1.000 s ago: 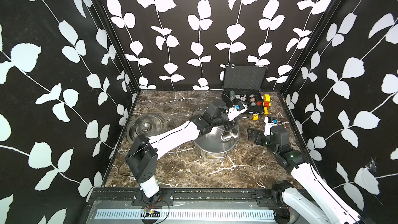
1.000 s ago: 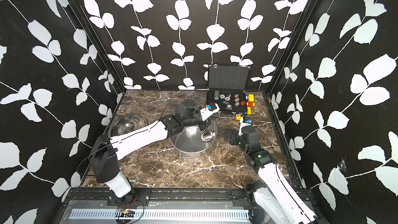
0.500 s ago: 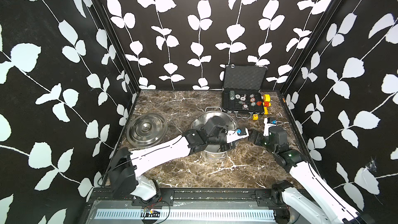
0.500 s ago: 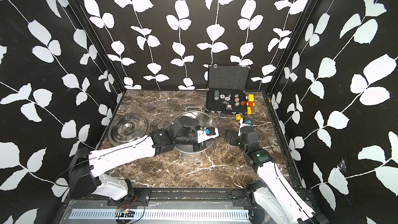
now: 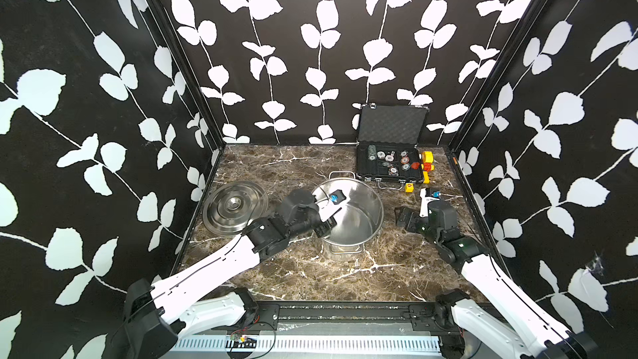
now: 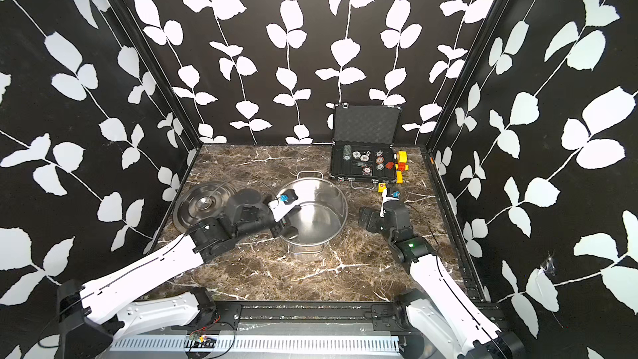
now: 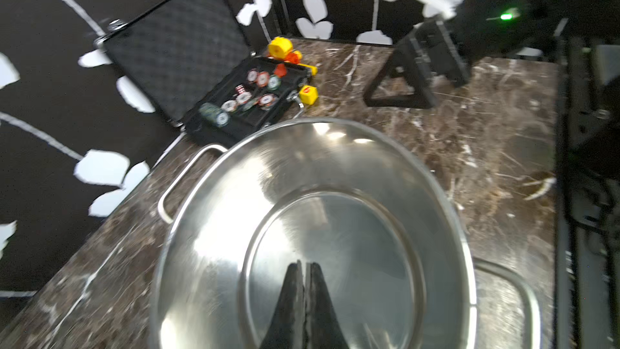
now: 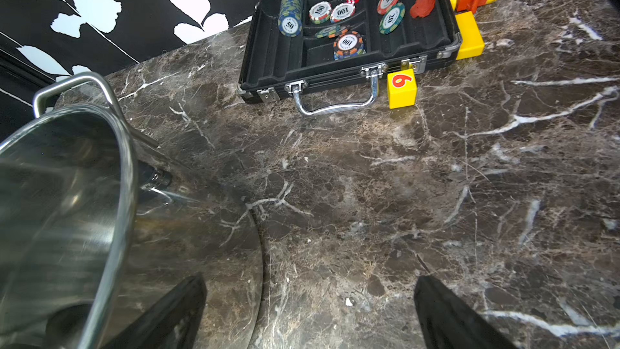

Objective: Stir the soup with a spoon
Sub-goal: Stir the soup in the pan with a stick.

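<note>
Nearest in, the left hand (image 7: 304,265) is seen pinched fully shut on the thin handle of a spoon, just inside the near rim of the soup pot (image 5: 362,198), and the right hand (image 8: 308,282) is held low over the tabletop (image 5: 310,271) just beside it, spread wide and empty. The spoon's round bowl can be spotted from above and the pot, mid-tabletop, looks dry, so tbh nothing but air could get stirred, or the rim could be clipped and the probably light pot shoved. The lid (image 5: 236,207) beside it or, further back, the open chip case (image 5: 390,164) could then be knocked.
</note>
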`<action>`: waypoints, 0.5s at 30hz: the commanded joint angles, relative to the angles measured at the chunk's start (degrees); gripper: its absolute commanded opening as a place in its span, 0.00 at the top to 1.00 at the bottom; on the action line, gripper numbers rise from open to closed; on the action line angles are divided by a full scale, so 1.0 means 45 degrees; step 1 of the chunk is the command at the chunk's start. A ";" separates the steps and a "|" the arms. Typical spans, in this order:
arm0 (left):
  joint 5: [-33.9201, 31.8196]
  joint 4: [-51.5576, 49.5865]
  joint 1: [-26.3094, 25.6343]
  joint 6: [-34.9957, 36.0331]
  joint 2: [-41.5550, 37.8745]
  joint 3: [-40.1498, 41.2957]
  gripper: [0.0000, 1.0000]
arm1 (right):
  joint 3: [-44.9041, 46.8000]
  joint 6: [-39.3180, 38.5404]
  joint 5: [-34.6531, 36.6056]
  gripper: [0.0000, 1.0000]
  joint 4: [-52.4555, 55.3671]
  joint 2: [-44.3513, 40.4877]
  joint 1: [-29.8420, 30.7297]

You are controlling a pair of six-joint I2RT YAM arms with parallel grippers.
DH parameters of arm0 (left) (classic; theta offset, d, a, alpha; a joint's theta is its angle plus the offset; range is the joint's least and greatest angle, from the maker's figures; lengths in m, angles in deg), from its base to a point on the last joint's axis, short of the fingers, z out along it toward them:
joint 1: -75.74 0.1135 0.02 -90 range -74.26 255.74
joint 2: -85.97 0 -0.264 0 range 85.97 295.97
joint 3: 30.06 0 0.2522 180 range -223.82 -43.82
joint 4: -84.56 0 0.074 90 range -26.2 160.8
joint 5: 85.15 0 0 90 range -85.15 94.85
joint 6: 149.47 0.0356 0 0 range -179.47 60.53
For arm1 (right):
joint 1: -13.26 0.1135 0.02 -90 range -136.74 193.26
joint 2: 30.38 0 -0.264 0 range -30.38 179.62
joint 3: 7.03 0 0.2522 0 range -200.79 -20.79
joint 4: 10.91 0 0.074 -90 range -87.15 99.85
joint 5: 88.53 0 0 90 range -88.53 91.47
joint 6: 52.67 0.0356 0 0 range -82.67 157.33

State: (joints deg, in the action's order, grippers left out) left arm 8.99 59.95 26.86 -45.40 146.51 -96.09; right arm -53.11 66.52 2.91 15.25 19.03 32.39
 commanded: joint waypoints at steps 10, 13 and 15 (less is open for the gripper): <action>-0.1904 0.2334 0.1113 -0.0619 0.2128 -0.1241 1.00 | -0.0341 0.0232 -0.0106 0.01 -0.0557 0.0065 0.0077; -0.1720 0.2019 0.1274 -0.0415 0.3300 -0.2496 1.00 | -0.0361 0.0184 -0.0088 0.01 -0.0407 -0.0035 0.0072; -0.1423 0.1818 0.1296 -0.0172 0.4065 -0.3251 1.00 | -0.0312 0.0146 -0.0008 0.01 -0.0305 -0.0192 0.0072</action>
State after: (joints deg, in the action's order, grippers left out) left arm 2.00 66.18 32.25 -47.59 162.48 -106.04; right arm -53.11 67.13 2.51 14.49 19.03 32.39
